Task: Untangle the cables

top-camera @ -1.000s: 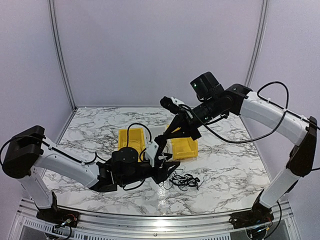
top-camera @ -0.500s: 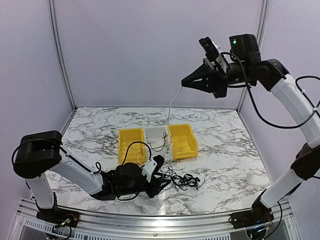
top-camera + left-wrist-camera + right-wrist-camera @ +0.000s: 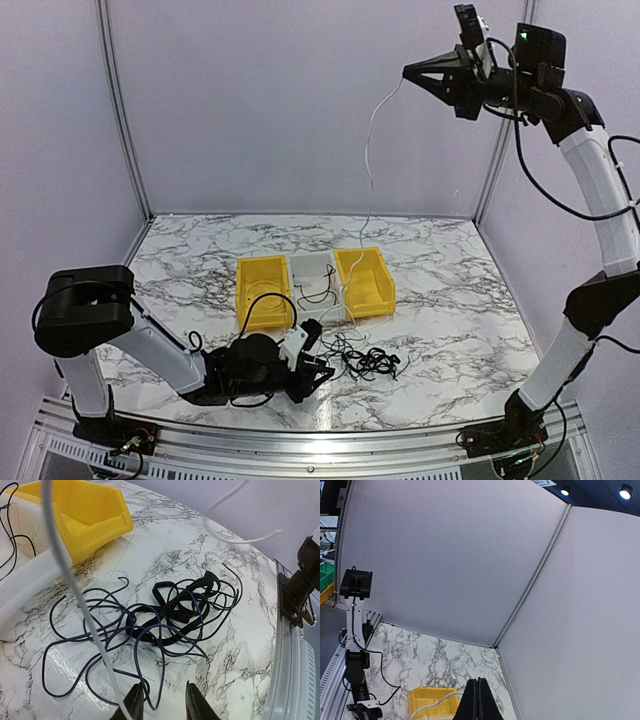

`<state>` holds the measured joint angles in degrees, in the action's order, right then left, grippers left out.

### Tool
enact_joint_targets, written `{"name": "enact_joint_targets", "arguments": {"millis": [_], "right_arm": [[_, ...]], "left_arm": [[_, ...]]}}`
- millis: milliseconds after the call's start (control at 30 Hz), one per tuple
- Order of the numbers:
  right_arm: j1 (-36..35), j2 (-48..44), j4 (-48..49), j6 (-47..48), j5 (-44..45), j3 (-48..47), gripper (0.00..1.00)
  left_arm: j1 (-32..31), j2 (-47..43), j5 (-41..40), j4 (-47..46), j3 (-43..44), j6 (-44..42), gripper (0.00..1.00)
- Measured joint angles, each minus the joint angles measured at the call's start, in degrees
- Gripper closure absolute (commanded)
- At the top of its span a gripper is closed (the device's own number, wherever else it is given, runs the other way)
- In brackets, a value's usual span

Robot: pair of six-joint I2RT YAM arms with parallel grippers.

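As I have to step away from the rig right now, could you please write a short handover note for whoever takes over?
The right gripper is shut on the white cable, held high over the table; the cable hangs down to the bins.
The left gripper is open, low at the table, with a dark strand between its fingertips.
Done: white cable lifted; one black cable lies in the middle bin.
Left: the white cable's lower end does not look free; the black tangle is unsorted.
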<state>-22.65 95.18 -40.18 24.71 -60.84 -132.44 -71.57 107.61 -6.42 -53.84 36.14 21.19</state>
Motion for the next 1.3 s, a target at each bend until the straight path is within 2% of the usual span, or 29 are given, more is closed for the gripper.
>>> {"name": "enact_joint_targets", "arguments": {"millis": [233,400,733,767,800,900,967,1167,1300], "right_arm": [[6.40,0.96,5.55,-4.96,-0.33,-3.02,1.00],[7.72,1.01,7.19,-7.15,-0.15,-3.50,1.00],[19.71,0.81,18.25,-18.18,-4.52,-7.52,1.00],[20.13,0.66,18.91,-18.78,-4.59,-7.37,1.00],[20.20,0.37,19.54,-19.23,-4.70,-6.73,1.00],[20.20,-1.07,21.09,-20.31,-5.31,-3.02,1.00],[20.20,-2.36,21.84,-20.63,-5.70,0.76,1.00],[20.20,-5.01,22.05,-20.06,-5.90,11.02,1.00],[19.43,-6.56,20.59,-18.29,-5.60,16.17,1.00]], "left_arm": [[0.00,0.02,-0.02,-0.24,-0.90,0.66,0.69],[-0.02,-1.27,-1.46,-0.31,-3.04,1.86,0.92],[-1.20,-5.81,-5.68,-0.33,-8.02,3.67,0.98],[-1.42,-6.29,-6.14,-0.28,-8.33,3.72,0.97],[-1.62,-6.71,-6.58,-0.26,-8.52,3.80,0.92],[-1.92,-7.72,-7.61,0.35,-8.57,4.09,0.62],[-2.23,-8.59,-8.24,2.91,-7.82,4.22,0.51],[-5.38,-10.25,-10.21,14.69,-0.87,1.70,0.38],[-7.02,-12.72,-10.62,21.75,1.25,0.66,0.33]]}}
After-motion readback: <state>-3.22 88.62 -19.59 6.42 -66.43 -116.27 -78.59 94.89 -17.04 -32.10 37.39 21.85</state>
